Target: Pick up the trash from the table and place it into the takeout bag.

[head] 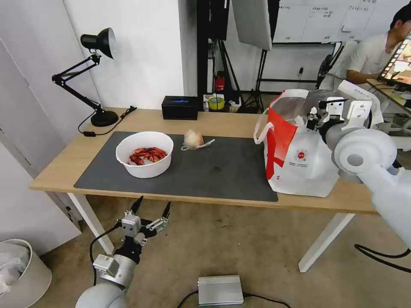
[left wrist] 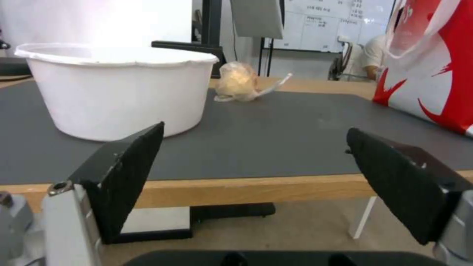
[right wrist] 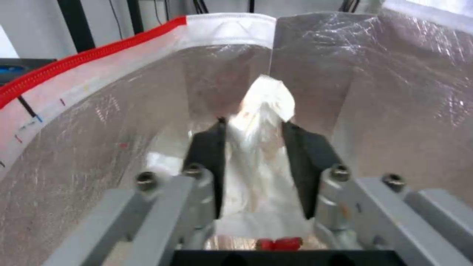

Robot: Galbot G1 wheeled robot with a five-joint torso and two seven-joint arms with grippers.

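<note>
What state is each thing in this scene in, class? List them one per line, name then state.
Takeout bag: upright, mouth open.
Crumpled tissue: pinched in the right gripper, inside the bag.
White bowl: upright on the mat, shells inside.
Wrapped ball: resting on the mat.
Left gripper: open, in front of the table edge.
Desk lamp: looks unlit.
</note>
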